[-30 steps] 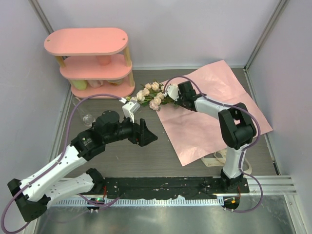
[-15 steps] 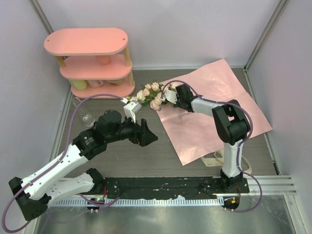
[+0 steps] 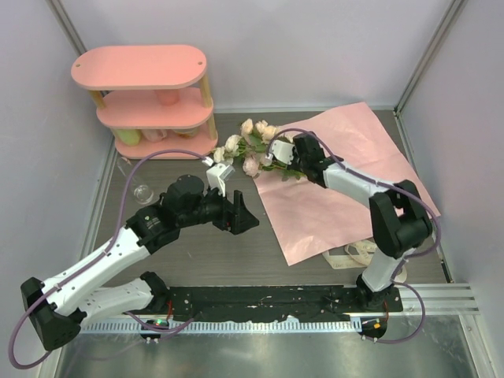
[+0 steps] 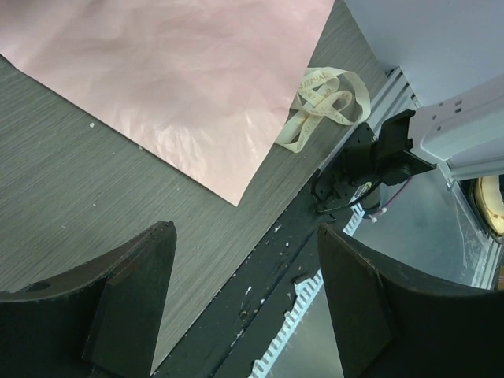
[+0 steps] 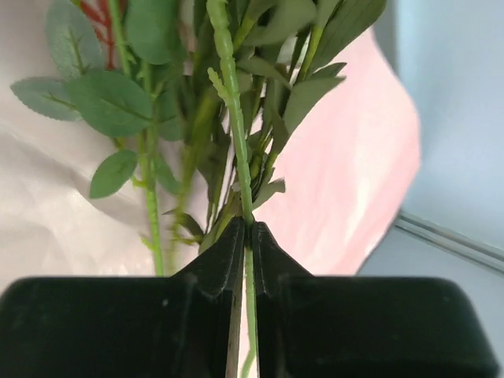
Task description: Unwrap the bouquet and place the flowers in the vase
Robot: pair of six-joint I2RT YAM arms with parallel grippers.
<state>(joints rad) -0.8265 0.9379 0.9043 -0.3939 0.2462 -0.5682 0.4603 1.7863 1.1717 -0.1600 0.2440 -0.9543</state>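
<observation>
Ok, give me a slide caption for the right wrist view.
Right gripper shut on thin green flower stems, pink wrapping paper behind.

In the right wrist view the flowers (image 5: 234, 118) run off the top edge, so only stems and leaves show. From above, the vase (image 3: 142, 191) is faint but can be made out, and the right arm (image 3: 394, 228) covers part of the ribbon (image 3: 352, 253).

Pink three-tier shelf (image 3: 138, 67) with cups (image 3: 165, 98) in far-left corner
</observation>
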